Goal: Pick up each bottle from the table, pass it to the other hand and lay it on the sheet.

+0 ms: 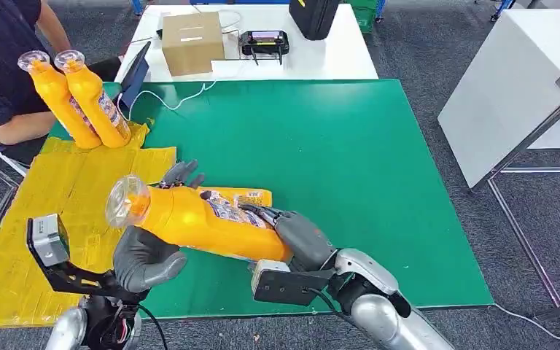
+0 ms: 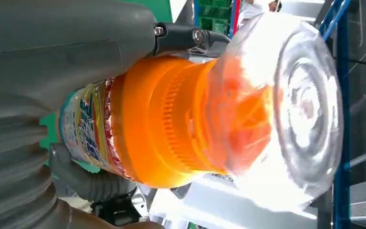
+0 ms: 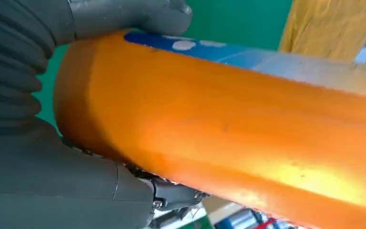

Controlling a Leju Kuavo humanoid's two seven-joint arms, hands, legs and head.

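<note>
Both hands are on the same orange bottle [image 1: 197, 219] at once. It's up off the green table [image 1: 350, 153], lying roughly sideways with its clear cap [image 1: 127, 201] pointing left and toward the robot. The right hand [image 1: 295, 232] has its fingers wrapped around the bottom end of the bottle; in the right wrist view the thumb [image 3: 128, 16] is pressed onto the label side and the palm sits under the orange body. The left hand [image 1: 146, 257] is at the neck end, thumb under the bottle just behind the cap and dark fingertips [image 1: 182, 173] poking up over the far side, so its fingers are closed around it too. The left wrist view is a close look at the ribbed orange collar [image 2: 171, 119] and the see-through cap.

On the left, the yellow sheet [image 1: 51, 219] covers the table's near-left part. Two more orange bottles [image 1: 80, 98] stand side by side at its far end, caps pointing up. A person in a dark top [image 1: 0, 65] sits at the far left.
</note>
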